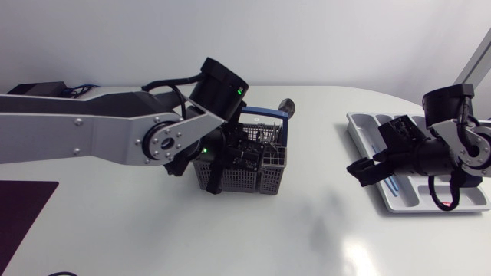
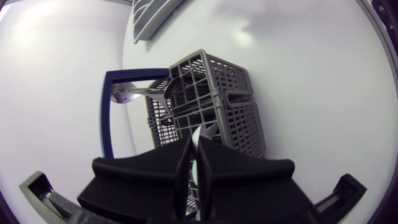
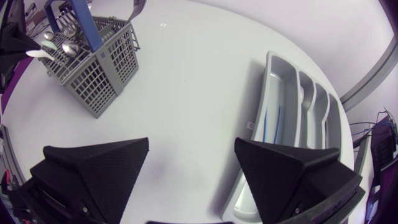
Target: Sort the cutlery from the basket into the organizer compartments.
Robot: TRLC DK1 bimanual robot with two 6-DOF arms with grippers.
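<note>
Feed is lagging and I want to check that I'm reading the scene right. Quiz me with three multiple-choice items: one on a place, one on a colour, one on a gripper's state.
1. Where is the left gripper?
A. Over the basket
B. Over the organizer
C. Over a plate

2. What colour is the basket's handle?
A. Red
B. Blue
C. Yellow

3. How does the right gripper stand?
A. Shut on a spoon
B. Shut, empty
C. Open, empty

Answers:
1 A: it grips a pale utensil standing in the grey basket.
2 B: a blue bar arches over the basket.
3 C: its fingers stand wide apart with only the table between them.
</note>
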